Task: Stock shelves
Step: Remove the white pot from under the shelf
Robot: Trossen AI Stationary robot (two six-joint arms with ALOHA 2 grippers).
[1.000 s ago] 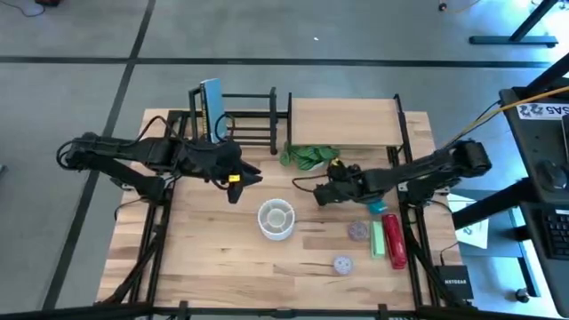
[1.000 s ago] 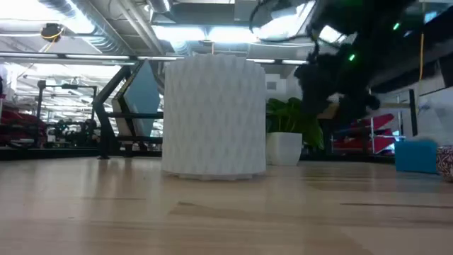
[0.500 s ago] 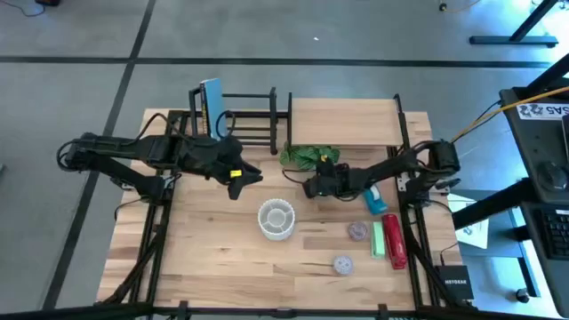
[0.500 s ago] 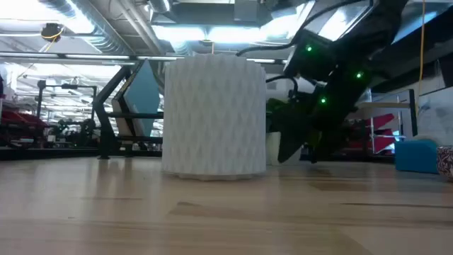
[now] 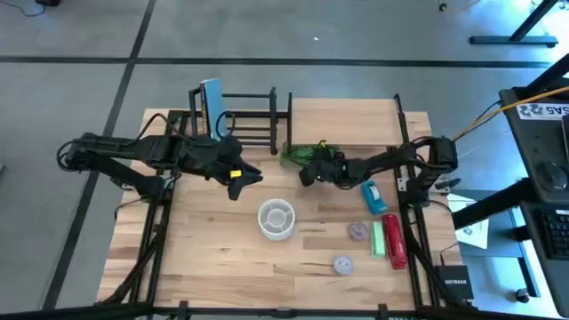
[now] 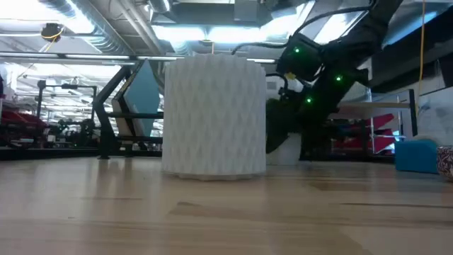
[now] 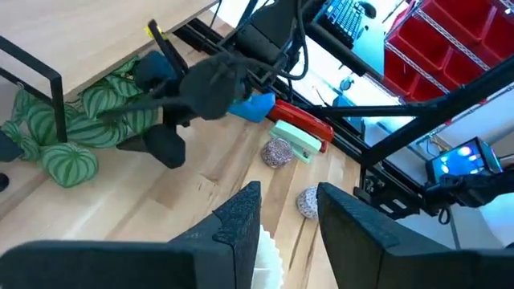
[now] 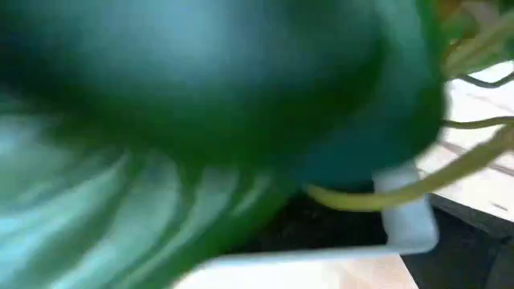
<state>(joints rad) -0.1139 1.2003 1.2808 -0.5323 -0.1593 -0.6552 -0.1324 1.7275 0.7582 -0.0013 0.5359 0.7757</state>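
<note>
One gripper at the plant: right gripper [image 5: 307, 174] against potted plant [image 5: 302, 157], grasp unreadable.
Leaves could snag; pot may tip beside wood shelf board [image 5: 342, 121].

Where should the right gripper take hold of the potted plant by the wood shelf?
Probably by the small white pot, coming level from the table's front: the plant has loose leaves overhanging it, which give no firm hold, and the wood shelf stands behind. The right gripper is close by.

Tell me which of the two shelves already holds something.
The small black metal open-frame rack: a blue book stands in it. The wider light-wood shelf board is bare on top.
</note>
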